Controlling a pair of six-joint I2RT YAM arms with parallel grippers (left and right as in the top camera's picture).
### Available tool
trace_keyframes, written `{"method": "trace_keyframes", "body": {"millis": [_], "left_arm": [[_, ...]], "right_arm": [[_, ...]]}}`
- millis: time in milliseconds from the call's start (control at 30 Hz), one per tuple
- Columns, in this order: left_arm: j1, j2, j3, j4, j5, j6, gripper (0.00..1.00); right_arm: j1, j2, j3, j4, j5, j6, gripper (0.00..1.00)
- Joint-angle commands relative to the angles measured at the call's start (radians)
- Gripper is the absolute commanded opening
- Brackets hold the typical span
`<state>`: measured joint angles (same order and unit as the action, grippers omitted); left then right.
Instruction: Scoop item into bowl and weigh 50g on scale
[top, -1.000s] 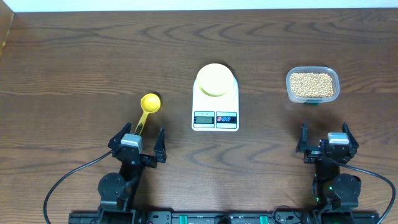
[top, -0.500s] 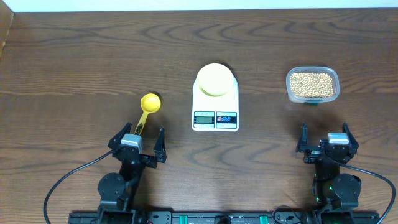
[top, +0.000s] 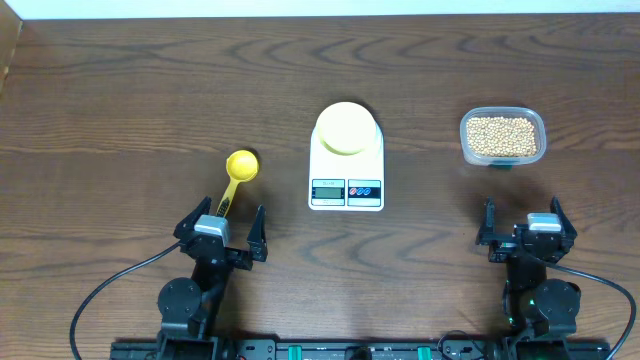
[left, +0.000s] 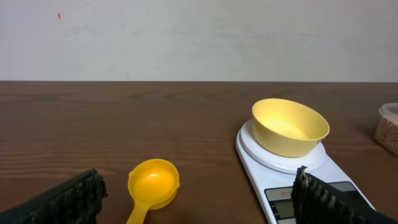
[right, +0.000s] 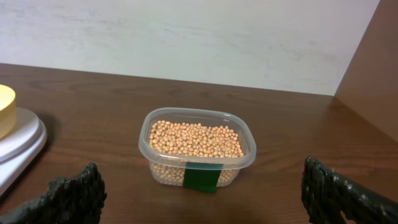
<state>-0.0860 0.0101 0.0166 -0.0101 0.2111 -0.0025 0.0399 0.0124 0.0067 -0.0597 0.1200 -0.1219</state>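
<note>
The white scale sits mid-table with the pale-yellow bowl empty on its platform; both also show in the left wrist view, the scale under the bowl. Tan beans fill a clear tub at the right. A yellow measuring spoon lies left of the scale, its cup empty. My left gripper stands open just in front of the spoon's handle, holding nothing. Near the front edge my right gripper is open and empty, a short way short of the tub.
The tub carries a green tape strip on its near side. A wooden side panel rises at the table's right end, and a pale wall runs behind the far edge. Cables trail from the arm bases at the front.
</note>
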Motion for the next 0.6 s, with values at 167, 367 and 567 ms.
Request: {"method": "trace_keyframes", "body": {"millis": [167,367,567], "left_arm": [[0.005,-0.006,-0.012,-0.041,0.035,0.006,0.98],[0.005,-0.006,-0.012,-0.041,0.035,0.006,0.98],[0.005,-0.006,-0.012,-0.029,0.03,0.006,0.98]], "right_arm": [[0.007,-0.006,-0.001,-0.005,-0.01,-0.014,0.99],[0.007,-0.006,-0.001,-0.005,-0.01,-0.014,0.99],[0.007,-0.006,-0.001,-0.005,-0.01,-0.014,0.99]]}}
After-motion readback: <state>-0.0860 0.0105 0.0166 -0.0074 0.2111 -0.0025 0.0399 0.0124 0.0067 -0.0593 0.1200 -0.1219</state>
